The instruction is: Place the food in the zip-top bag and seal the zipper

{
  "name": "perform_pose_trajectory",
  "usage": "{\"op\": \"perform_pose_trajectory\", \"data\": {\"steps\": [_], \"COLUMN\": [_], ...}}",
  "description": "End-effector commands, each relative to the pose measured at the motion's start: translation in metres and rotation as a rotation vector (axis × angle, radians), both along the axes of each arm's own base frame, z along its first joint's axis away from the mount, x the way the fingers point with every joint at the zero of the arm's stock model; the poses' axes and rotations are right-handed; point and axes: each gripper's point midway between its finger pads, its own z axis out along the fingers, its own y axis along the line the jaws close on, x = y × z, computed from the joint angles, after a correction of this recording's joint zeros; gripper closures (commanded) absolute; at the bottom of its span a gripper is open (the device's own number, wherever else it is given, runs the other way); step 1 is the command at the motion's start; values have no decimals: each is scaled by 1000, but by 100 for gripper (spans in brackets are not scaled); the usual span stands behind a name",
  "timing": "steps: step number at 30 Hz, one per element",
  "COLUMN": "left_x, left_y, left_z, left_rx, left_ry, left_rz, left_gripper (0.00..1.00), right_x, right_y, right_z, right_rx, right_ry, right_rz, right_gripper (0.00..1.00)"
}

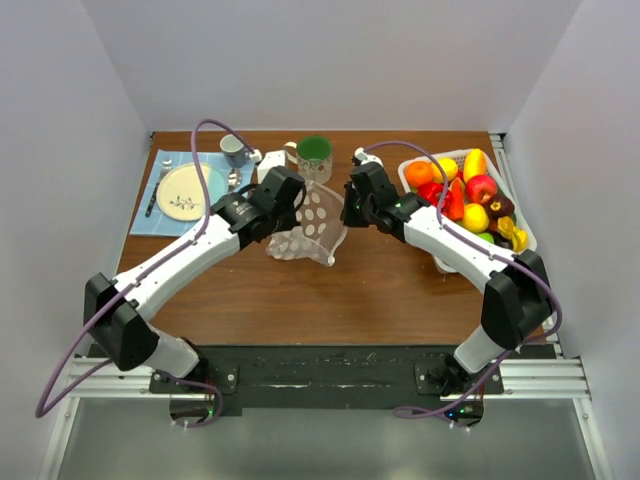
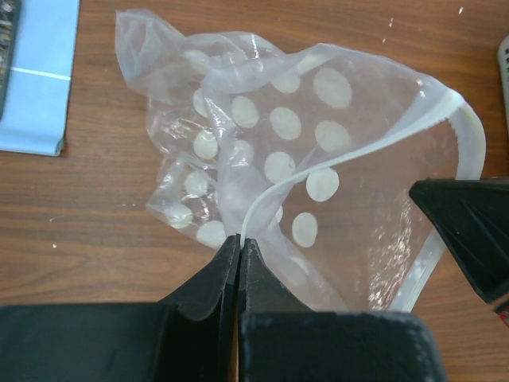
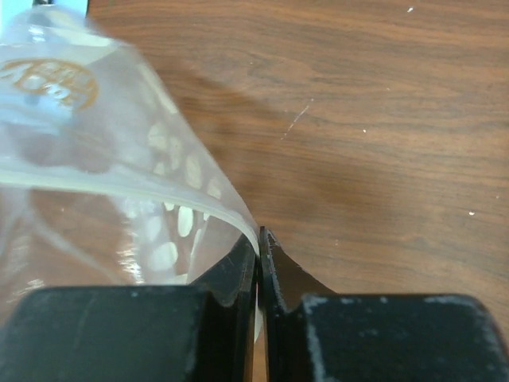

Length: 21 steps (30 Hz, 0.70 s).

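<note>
The clear zip-top bag (image 1: 308, 225) with white dots hangs between my two grippers over the table's middle, its mouth held open. My left gripper (image 1: 292, 196) is shut on the bag's left mouth edge; the left wrist view shows the fingertips (image 2: 239, 241) pinching the pale zipper strip (image 2: 350, 155). My right gripper (image 1: 350, 212) is shut on the right mouth edge, pinching the zipper (image 3: 159, 195) in the right wrist view (image 3: 259, 236). The bag (image 2: 302, 159) looks empty. The food (image 1: 465, 195), red, orange and yellow toy fruits, lies in the white basket at the right.
The white slatted basket (image 1: 528, 235) stands at the right edge. A green cup (image 1: 314, 152) stands behind the bag. A blue placemat (image 1: 160, 222) at the back left holds a plate (image 1: 184, 193), cutlery and a grey mug (image 1: 233, 149).
</note>
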Motion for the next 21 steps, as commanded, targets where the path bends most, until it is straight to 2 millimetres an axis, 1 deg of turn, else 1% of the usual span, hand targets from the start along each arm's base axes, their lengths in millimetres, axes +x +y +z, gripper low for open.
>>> {"op": "perform_pose_trajectory", "data": {"steps": [1,2,3,4,5,6,7,8,9,10,11,12,13,14,15,17,18,20,21], "left_x": [12,11,11,16,13,14,13,13,13,13,14,15,14,16,16,17,18,18,20], "left_y": [-12,-15,-16,-18,-17,-19,-25,-29,-34,-37,-40,-43,-48,-52,-56,-66,-69,-75,-77], "left_z": [-20,-23,-25,-27,-31,-32,-37,-39,-39,-40,-41,-39,-36,-34,-33,-34,-33,-40,-38], "left_rx": [9,5,3,-10,-2,-22,-41,-62,-92,-109,-123,-145,-168,-192,-211,-242,-251,-247,-253], "left_ry": [14,30,45,56,82,96,121,131,139,151,154,154,158,152,155,167,171,191,192], "left_rz": [4,4,14,55,72,98,101,101,112,119,124,129,120,118,114,98,100,89,87], "left_gripper": [100,100,100,100,100,100,100,100,100,100,100,100,100,100,100,100,100,100,100], "right_x": [0,-2,-3,-4,-7,-9,-10,-14,-15,-17,-21,-26,-24,-28,-30,-29,-24,-19,-13], "right_y": [6,5,2,1,-2,-3,-4,-9,-13,-19,-27,-36,-50,-64,-76,-103,-120,-140,-158], "right_z": [36,43,47,52,61,65,69,77,81,86,84,93,95,92,98,97,96,95,95], "right_rx": [57,66,65,70,80,83,87,93,84,78,55,51,14,-33,-55,-136,-156,-176,-189], "right_ry": [-79,-95,-105,-116,-135,-146,-154,-165,-175,-184,-178,-199,-217,-213,-228,-231,-228,-215,-210], "right_rz": [46,47,43,43,42,44,42,38,25,11,-10,-33,-88,-118,-153,-231,-279,-316,-360], "right_gripper": [79,73,65,62,60,54,52,50,46,44,42,38,36,33,30,28,26,26,24]}}
